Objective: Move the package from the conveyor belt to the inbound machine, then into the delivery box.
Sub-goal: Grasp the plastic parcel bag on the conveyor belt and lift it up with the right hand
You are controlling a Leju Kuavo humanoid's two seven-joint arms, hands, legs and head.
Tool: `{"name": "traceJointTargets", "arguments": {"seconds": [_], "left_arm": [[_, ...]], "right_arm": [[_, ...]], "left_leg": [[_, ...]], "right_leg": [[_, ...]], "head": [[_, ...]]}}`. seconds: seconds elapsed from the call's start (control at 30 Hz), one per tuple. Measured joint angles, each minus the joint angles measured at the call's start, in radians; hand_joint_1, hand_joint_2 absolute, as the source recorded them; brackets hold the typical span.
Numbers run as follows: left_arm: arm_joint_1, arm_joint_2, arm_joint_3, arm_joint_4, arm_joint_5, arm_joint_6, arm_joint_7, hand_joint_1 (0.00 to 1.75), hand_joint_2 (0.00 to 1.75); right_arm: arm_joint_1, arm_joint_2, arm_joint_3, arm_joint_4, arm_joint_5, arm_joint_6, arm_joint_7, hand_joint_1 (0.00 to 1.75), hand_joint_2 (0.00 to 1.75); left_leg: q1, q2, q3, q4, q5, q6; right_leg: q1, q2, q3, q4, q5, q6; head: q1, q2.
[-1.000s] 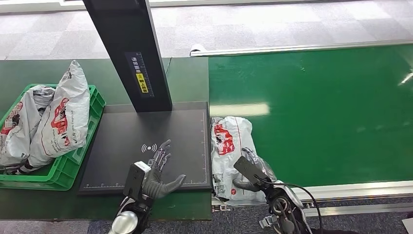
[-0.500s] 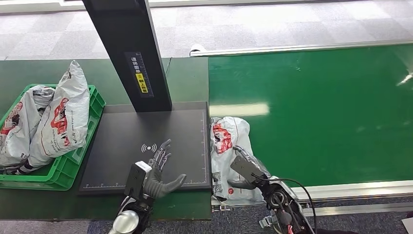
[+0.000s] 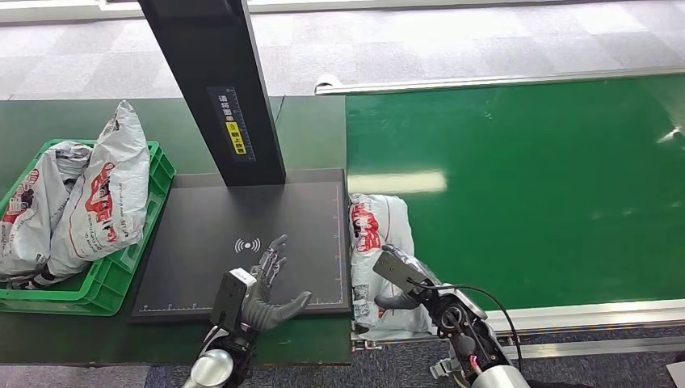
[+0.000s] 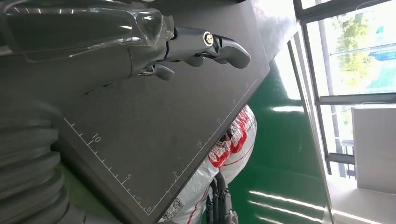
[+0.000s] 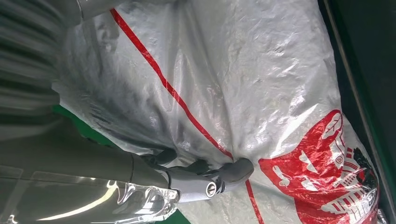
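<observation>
Resting spot of package: the package lies flat on the green conveyor belt, at the belt's left end, its long left side just beside the right edge of the inbound machine's plate.
Package material: thin, crinkled silver-grey plastic film, glossy, with a red printed emblem and a thin red line across it; the shape is a soft, lumpy pouch.
Right hand: the right hand lies on the near part of the package; in the right wrist view its thick grey thumb and darker fingers press into the wrinkled film. Whether the fingers have closed around the pouch I cannot tell.
Left hand: the left hand hovers over the near edge of the plate with fingers spread apart and thumb pointing out to the right, holding nothing.
Inbound machine: a flat, matte black square plate with a fine white ruler scale along its edges and a small white wireless mark near the middle; a tall, smooth black post with a yellow label rises from its far edge.
Delivery box: a green moulded plastic crate with ribbed walls sits at the left edge of the dark green counter, just left of the plate.
Crate contents: several bags of the same wrinkled silver film with red print, one standing upright above the rim.
Belt surface: smooth, shiny green, edged by a pale metal rail along its near side.
</observation>
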Motion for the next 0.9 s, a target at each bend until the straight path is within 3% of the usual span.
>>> {"name": "traceJointTargets", "arguments": {"seconds": [0.1,0.23,0.43,0.9], "left_arm": [[-0.001,0.000,-0.001,0.002,0.001,0.000,0.001,0.00,1.75],[-0.003,0.000,-0.002,0.007,0.007,0.000,0.005,0.00,1.75],[0.000,0.001,-0.001,0.006,0.008,0.008,0.013,0.00,1.75],[0.043,0.008,0.008,-0.037,0.000,0.028,0.016,0.00,1.75]], "right_arm": [[-0.012,0.001,0.005,0.021,0.016,-0.012,0.041,1.75,1.75],[-0.032,0.006,0.011,0.050,0.034,-0.039,0.086,1.75,1.75],[-0.041,0.005,0.012,0.055,0.031,-0.054,0.089,1.75,1.75],[0.050,0.003,-0.026,-0.140,-0.146,-0.074,-0.090,1.75,1.75]], "left_leg": [[0.000,0.000,0.002,0.000,0.000,0.000],[0.000,0.000,0.005,0.000,0.000,0.000],[0.000,0.000,0.007,0.000,0.000,0.000],[0.000,0.000,0.003,0.000,0.000,0.000]], "right_leg": [[0.000,0.000,0.002,0.000,0.000,0.000],[0.000,0.000,0.006,0.000,0.000,0.000],[0.000,0.000,0.008,0.000,0.000,0.000],[0.000,0.000,0.003,0.000,0.000,0.000]], "head": [[0.000,0.000],[0.000,0.000],[0.000,0.000],[0.000,0.000]]}}
